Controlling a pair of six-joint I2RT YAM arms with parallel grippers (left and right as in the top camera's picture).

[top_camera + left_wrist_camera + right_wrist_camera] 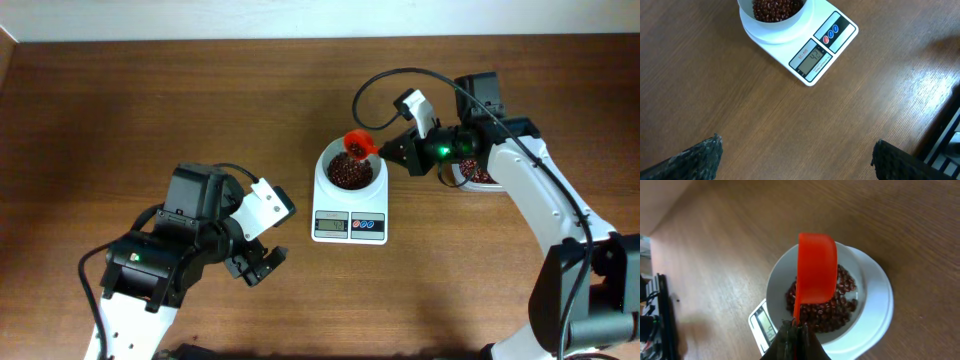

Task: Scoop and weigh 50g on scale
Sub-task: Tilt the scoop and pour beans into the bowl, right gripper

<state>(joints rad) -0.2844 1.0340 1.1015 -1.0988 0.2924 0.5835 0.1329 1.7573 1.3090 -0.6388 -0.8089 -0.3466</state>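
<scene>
Pinching red scoop (816, 270) handle, right gripper (796, 330) clamped tight; scoop points away over scale (882, 300), mouth hidden. Beans (842, 302) heaped in bowl (775, 282); display (762, 325) end toward robot, digits read about 42. Left gripper (797, 155) spread wide, empty, above table (740, 100).

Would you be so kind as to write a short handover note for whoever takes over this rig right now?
Left pincer: open, empty, hovering over the table near the scale.
Right pincer: shut on the red scoop, which is tipped over the scale's bowl.
Beans: a heap lies in the bowl; more sit in a container behind the right arm.
Done: beans are in the bowl.
Left: check the display, which reads about 42, then top up or stop at target.
</scene>
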